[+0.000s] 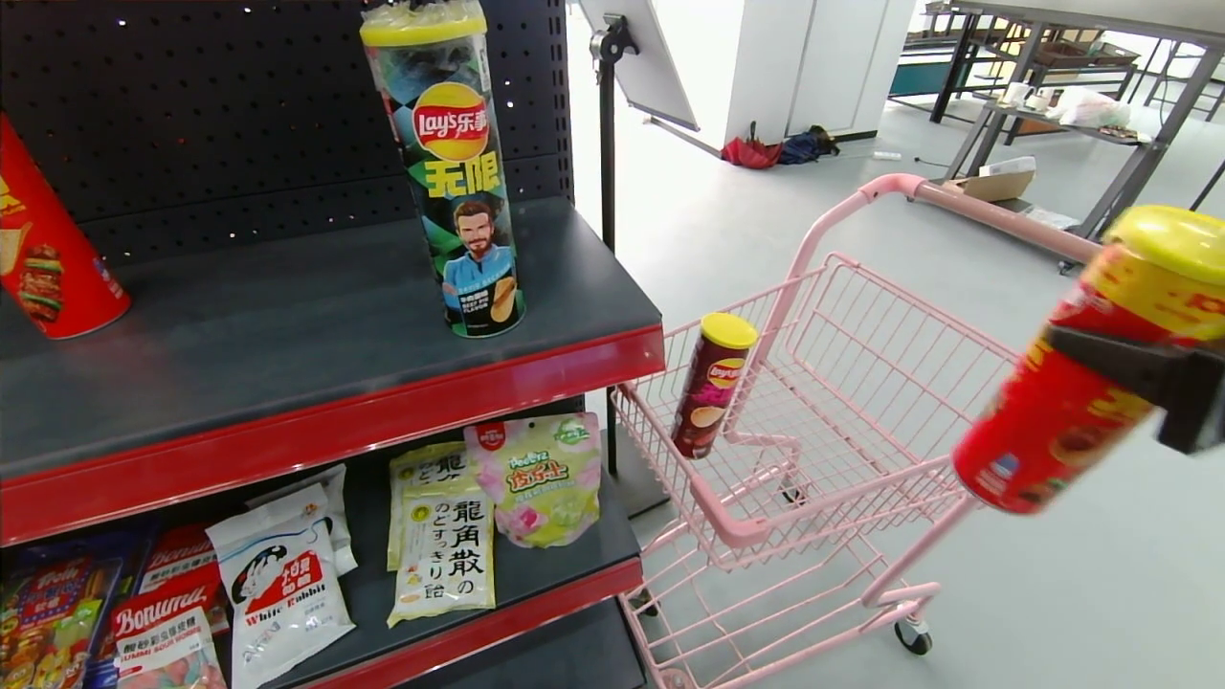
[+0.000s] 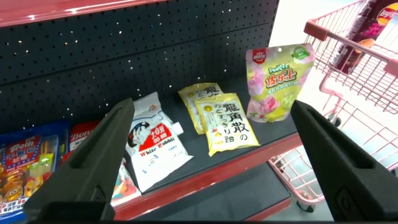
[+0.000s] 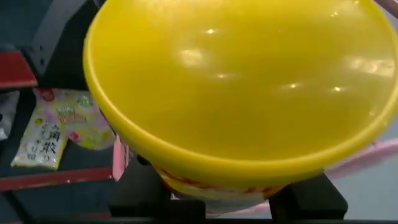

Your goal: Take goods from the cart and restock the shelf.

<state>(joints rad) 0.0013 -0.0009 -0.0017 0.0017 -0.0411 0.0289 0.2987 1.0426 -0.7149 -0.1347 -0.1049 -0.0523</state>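
Observation:
My right gripper [image 1: 1153, 373] is shut on a red chips can [image 1: 1062, 421] with a yellow lid [image 3: 242, 81], held tilted in the air to the right of the pink cart [image 1: 842, 287]. A dark maroon chips can [image 1: 710, 383] leans inside the cart's near-left corner. On the upper shelf [image 1: 287, 325] a tall green-and-black chips can [image 1: 459, 172] stands upright, and a red can [image 1: 48, 249] stands at the far left. My left gripper [image 2: 212, 106] is open in front of the lower shelf [image 2: 242, 162], with nothing between its fingers [image 2: 93, 168].
Snack bags lie on the lower shelf: a white one [image 1: 282, 584], a yellow one [image 1: 442, 545] and a pink-green pouch [image 1: 541, 478]. The upper shelf has free room between the two cans. A stand pole [image 1: 606, 115] rises beside the shelf's right end.

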